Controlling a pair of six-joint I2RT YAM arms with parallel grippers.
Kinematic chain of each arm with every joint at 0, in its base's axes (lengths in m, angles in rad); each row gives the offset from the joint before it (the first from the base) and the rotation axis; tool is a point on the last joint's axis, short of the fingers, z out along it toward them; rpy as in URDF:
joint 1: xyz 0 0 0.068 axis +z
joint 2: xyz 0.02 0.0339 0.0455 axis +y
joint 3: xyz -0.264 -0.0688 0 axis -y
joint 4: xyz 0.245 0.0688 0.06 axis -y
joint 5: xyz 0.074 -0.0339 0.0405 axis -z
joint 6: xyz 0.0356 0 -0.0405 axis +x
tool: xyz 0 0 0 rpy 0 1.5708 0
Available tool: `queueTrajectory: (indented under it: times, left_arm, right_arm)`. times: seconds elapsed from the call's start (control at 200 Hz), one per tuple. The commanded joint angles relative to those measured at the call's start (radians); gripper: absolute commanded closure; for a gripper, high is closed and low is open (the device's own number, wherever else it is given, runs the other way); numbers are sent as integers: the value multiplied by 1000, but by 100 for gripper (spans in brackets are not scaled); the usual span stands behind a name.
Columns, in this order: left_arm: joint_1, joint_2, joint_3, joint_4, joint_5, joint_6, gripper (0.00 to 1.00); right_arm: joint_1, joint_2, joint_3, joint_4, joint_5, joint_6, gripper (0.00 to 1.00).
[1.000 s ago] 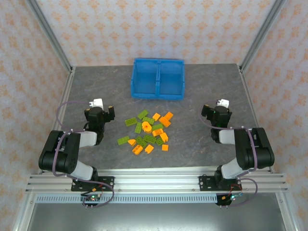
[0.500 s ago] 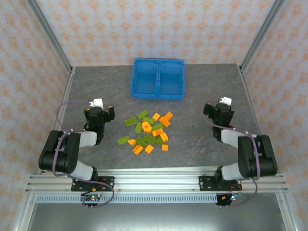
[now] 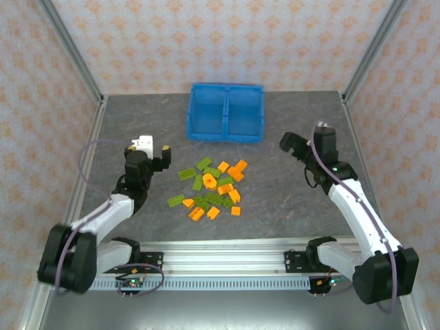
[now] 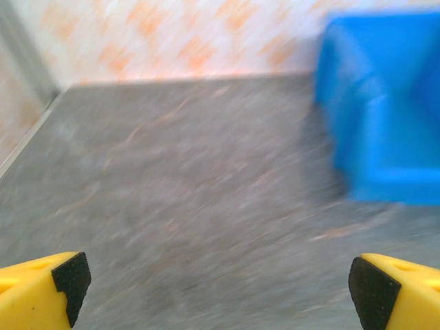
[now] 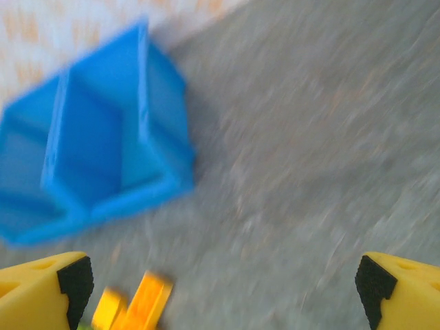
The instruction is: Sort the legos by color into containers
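Grey table (image 3: 289, 206): left gripper (image 4: 220, 282), right gripper (image 5: 223, 282) gape empty; bricks (image 3: 210, 181) seem to touch mid-table, so you risk pinching two.

The tabletop (image 3: 302, 213) is a grey, stone-patterned slab. A bright blue bin (image 3: 240, 136) with two side-by-side compartments stands centred at its far edge. The legos (image 3: 213, 187) lie loose near the middle, in front of the bin and apart from it. Olive-green bricks (image 3: 186, 174) and orange bricks (image 3: 236, 211) are intermixed, with one round orange piece (image 3: 209, 181) among them.
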Motion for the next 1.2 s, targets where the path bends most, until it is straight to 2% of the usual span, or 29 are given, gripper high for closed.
queueTrajectory:
  times: [0.0,0.145,0.265,0.37,0.43,0.506,0.581,0.711,0.871,1.036,1.136,1.191]
  left_arm:
    - [-99,-154,134,-284,135,19,0]
    - [-289,-223,323,-584,352,157,0]
    - [-410,-270,436,-846,524,263,0]
    - [-473,-329,472,-1021,515,348,0]
    - [-479,-356,452,-1068,483,402,0]
    - [-479,-364,431,-1125,469,461,0]
    - [-479,-369,392,-1138,479,502,0]
    - [-479,-404,290,-1048,442,502,0]
    - [-478,-449,253,-1034,358,521,0]
    - [-479,-521,200,-1016,326,527,0]
    - [-479,-558,173,-997,319,533,0]
    - [-479,-570,170,-989,322,536,0]
  right_arm:
    - [109,86,65,-252,-111,38,1]
    - [268,242,129,-271,-63,-2,1]
    - [320,344,142,-226,-72,-47,1]
    - [340,437,160,-157,-113,-105,0]
    - [351,516,195,-134,-117,-133,0]
    - [358,621,252,-114,-113,-158,5]
    - [361,714,306,-99,-122,-167,8]
    - [378,812,383,-107,-121,-179,13]
    - [408,893,434,-139,-100,-178,26]
    - [435,940,468,-180,-28,-166,34]
    - [436,955,489,-209,7,-152,48]
    - [438,962,510,-237,20,-142,53]
